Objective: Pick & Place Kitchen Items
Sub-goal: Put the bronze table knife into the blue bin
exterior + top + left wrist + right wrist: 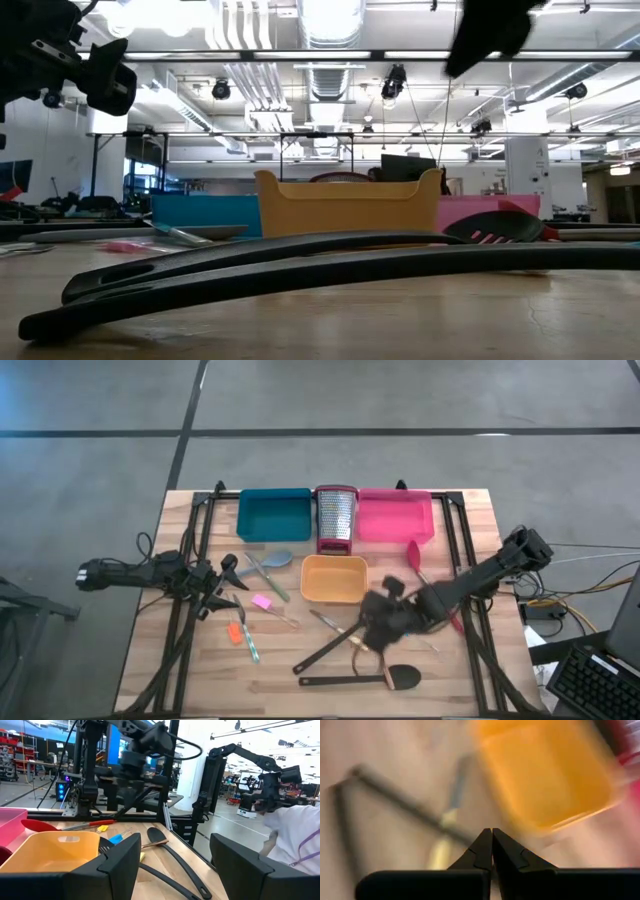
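Kitchen items (pixel 350 643) loose on table — orange tray (pixel 334 578) holds nothing visible.

The pale butcher-block wooden tabletop (pixel 150 660) shows narrow glued strips with a smooth, faintly satiny finish. At its middle sits the orange plastic tray (pixel 334 578), matt, with softly rounded walls. Behind that tray, the upright grater of perforated bright metal (pixel 337 515) glints above a glossy red plastic base (its holes read as a fine rough texture). Flanking the grater, the teal plastic tray (pixel 272 515) and pink plastic tray (pixel 394 517) look equally smooth. In front of the orange tray lie long black plastic utensils (pixel 300 265), semi-matt with a dull sheen.
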`<state>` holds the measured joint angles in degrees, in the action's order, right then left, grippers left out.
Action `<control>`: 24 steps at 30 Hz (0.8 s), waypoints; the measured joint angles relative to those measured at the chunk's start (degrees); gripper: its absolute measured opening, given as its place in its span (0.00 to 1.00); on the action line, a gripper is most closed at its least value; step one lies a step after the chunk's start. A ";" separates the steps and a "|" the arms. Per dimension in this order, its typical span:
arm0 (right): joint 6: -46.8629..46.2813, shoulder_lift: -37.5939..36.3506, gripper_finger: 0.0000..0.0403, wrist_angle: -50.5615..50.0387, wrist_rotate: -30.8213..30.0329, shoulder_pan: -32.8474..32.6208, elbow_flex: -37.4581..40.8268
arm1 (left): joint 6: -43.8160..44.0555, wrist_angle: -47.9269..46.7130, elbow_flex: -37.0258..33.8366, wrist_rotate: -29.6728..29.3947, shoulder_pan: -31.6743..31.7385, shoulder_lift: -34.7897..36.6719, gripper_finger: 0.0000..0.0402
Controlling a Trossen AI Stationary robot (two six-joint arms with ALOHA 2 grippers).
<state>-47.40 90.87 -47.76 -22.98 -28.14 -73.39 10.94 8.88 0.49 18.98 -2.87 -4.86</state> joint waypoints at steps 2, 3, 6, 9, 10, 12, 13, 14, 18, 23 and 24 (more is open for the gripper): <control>-3.89 0.00 0.02 0.12 3.15 -1.24 -0.16 | 0.00 0.00 0.01 0.00 0.02 0.02 0.61; -6.28 0.00 0.02 0.10 4.85 -1.52 -0.17 | 0.00 0.00 0.01 0.00 0.02 0.02 0.61; -12.86 0.00 0.02 0.03 9.52 -1.89 -0.17 | 0.00 0.00 0.02 0.00 0.00 0.02 0.61; -18.03 0.00 0.02 0.03 10.55 -2.58 -0.17 | 0.00 0.00 0.02 0.00 0.02 0.00 0.61; -19.95 0.00 0.02 0.01 10.62 -2.77 -0.17 | 0.00 0.00 0.01 0.00 0.02 0.02 0.61; -23.59 0.00 0.02 0.03 10.64 -2.81 -0.17 | 0.00 0.00 0.00 0.00 0.01 0.02 0.61; -25.43 0.00 0.02 0.01 10.38 -2.91 -0.17 | 0.00 0.00 0.00 0.00 0.01 0.02 0.61; -27.24 0.01 0.02 0.03 9.51 -3.16 -0.17 | 0.00 -0.01 0.01 0.00 0.02 0.02 0.61; -33.11 0.99 0.02 -0.10 6.99 -4.27 -0.23 | 0.00 -0.01 0.01 0.00 0.02 0.02 0.61; -33.35 4.37 0.02 0.21 7.93 -4.61 -0.23 | 0.00 -0.01 0.02 0.00 0.00 0.00 0.61; -32.88 5.02 0.02 0.50 9.76 -4.46 -0.23 | 0.00 0.00 0.02 0.00 0.02 0.00 0.61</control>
<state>-80.28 95.89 -47.26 -13.22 -32.60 -73.63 10.94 8.88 0.51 18.98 -2.86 -4.86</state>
